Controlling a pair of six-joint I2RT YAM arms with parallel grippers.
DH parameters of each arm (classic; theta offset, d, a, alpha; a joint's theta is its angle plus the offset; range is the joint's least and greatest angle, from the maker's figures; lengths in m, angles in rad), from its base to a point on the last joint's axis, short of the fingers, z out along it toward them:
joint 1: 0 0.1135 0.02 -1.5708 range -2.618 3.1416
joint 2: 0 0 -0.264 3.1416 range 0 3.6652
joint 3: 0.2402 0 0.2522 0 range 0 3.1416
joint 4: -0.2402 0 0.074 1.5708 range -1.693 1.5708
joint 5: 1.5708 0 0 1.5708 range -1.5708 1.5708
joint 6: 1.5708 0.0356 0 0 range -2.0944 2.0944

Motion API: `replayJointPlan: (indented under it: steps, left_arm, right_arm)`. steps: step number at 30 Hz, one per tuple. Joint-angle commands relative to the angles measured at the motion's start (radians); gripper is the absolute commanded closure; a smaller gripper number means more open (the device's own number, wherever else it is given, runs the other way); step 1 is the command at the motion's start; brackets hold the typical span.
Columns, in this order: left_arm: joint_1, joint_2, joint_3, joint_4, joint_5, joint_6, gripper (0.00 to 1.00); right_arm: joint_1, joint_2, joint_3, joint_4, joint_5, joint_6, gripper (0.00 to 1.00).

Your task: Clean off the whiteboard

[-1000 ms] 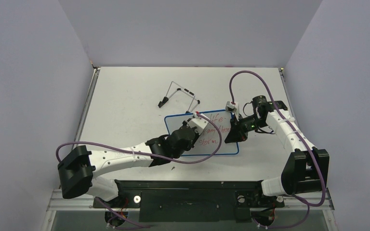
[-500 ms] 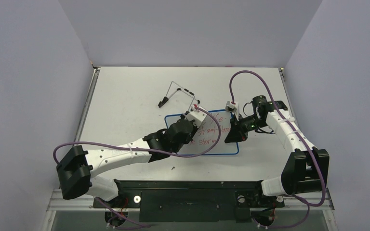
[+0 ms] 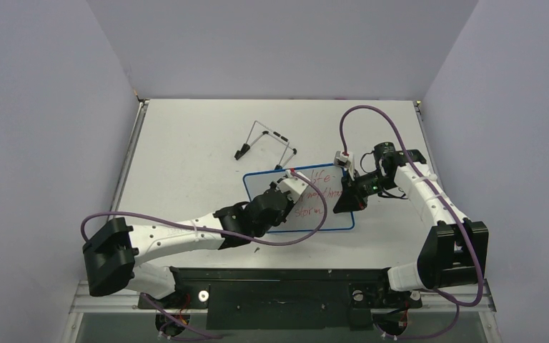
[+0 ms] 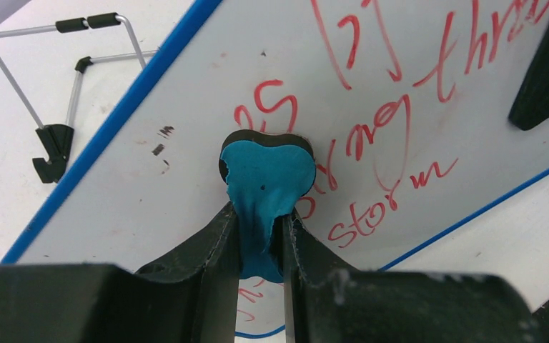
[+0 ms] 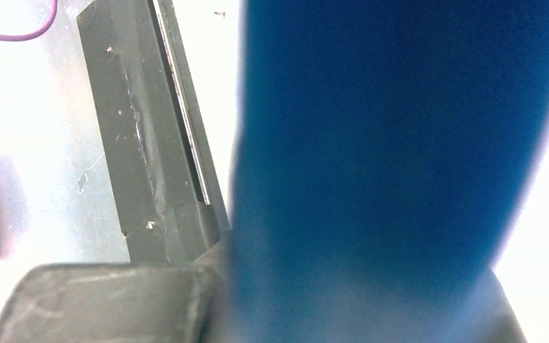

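White table (image 3: 186, 143) between pale walls: the whiteboard (image 3: 259, 184) lies right of its middle, toward the near edge, and the right gripper (image 3: 348, 196) is clamped on the board's right edge. The left gripper (image 4: 261, 225), fingers pinched on the eraser (image 4: 266, 175), has swept toward the board's far edge and back to mid-board, so scrubbing looks under way: left part clean, red writing (image 4: 392, 201) remaining. Only the left wrist view shows the eraser pressed against the surface, the right wrist view gives just blurred blue rim, and the overhead view alone places both arms.
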Motion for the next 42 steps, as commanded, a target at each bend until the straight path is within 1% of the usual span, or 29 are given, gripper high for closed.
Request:
replayJointPlan:
  steps: [1, 4, 9, 13, 15, 16, 20, 21, 22, 23, 24, 26, 28, 30, 31, 32, 33, 36, 37, 39, 42]
  left_arm:
    - [-0.006, -0.021, 0.002, 0.046, -0.014, -0.032, 1.00]
    - [0.014, -0.025, 0.024, 0.032, -0.037, -0.020, 1.00]
    - [0.079, -0.041, 0.060, 0.020, -0.048, -0.009, 1.00]
    - [0.088, -0.053, 0.069, 0.015, -0.026, -0.006, 1.00]
    - [0.086, -0.055, 0.053, 0.019, 0.022, -0.014, 1.00]
    - [0.078, -0.060, 0.043, 0.034, 0.071, -0.019, 1.00]
    - [0.073, -0.105, -0.041, 0.083, 0.193, -0.100, 1.00]
    - [0.082, -0.122, -0.068, 0.088, 0.210, -0.151, 1.00]
    - [0.117, -0.168, -0.081, 0.106, 0.266, -0.181, 1.00]
    - [0.137, -0.192, -0.111, 0.121, 0.295, -0.247, 1.00]
    - [0.169, -0.234, -0.132, 0.147, 0.335, -0.272, 1.00]
    - [0.183, -0.264, -0.132, 0.149, 0.336, -0.312, 1.00]
    - [0.180, -0.252, -0.113, 0.120, 0.311, -0.319, 1.00]
    - [0.156, -0.217, -0.082, 0.078, 0.255, -0.322, 1.00]
    - [0.143, -0.189, -0.070, 0.062, 0.202, -0.320, 1.00]
    - [0.112, -0.173, -0.044, 0.034, 0.172, -0.317, 1.00]
    - [0.079, -0.144, -0.032, 0.015, 0.107, -0.310, 1.00]
    - [0.022, -0.074, 0.054, -0.023, -0.004, -0.301, 1.00]
    - [-0.003, -0.043, 0.074, -0.044, -0.061, -0.300, 1.00]
    - [-0.028, -0.006, 0.123, -0.079, -0.142, -0.290, 1.00]
    - [-0.039, 0.024, 0.165, -0.098, -0.208, -0.278, 1.00]
  right_arm:
    - [0.014, 0.000, 0.033, -0.014, -0.036, -0.043, 1.00]
    - [0.014, -0.002, 0.033, -0.014, -0.036, -0.043, 1.00]
    - [0.013, -0.004, 0.033, -0.014, -0.035, -0.043, 1.00]
    - [0.013, -0.004, 0.034, -0.015, -0.035, -0.043, 1.00]
    - [0.013, -0.003, 0.035, -0.015, -0.035, -0.043, 1.00]
    - [0.013, -0.002, 0.035, -0.014, -0.034, -0.043, 1.00]
    - [0.013, -0.002, 0.035, -0.015, -0.035, -0.043, 1.00]
    - [0.012, -0.001, 0.034, -0.014, -0.036, -0.043, 1.00]
    - [0.012, -0.001, 0.035, -0.014, -0.036, -0.043, 1.00]
    - [0.014, -0.001, 0.034, -0.014, -0.036, -0.043, 1.00]
    - [0.013, 0.000, 0.035, -0.015, -0.036, -0.043, 1.00]
    - [0.015, 0.001, 0.036, -0.016, -0.037, -0.044, 1.00]
    - [0.016, 0.000, 0.037, -0.018, -0.038, -0.046, 1.00]
    - [0.017, 0.000, 0.036, -0.019, -0.038, -0.047, 1.00]
    - [0.017, -0.002, 0.036, -0.018, -0.037, -0.049, 1.00]
    - [0.017, -0.003, 0.036, -0.019, -0.036, -0.048, 1.00]
    - [0.016, -0.004, 0.035, -0.020, -0.036, -0.049, 1.00]
    - [0.016, -0.003, 0.036, -0.019, -0.036, -0.049, 1.00]
    - [0.016, -0.003, 0.035, -0.018, -0.035, -0.049, 1.00]
    - [0.016, -0.003, 0.035, -0.020, -0.036, -0.049, 1.00]
    - [0.017, -0.003, 0.036, -0.019, -0.036, -0.049, 1.00]
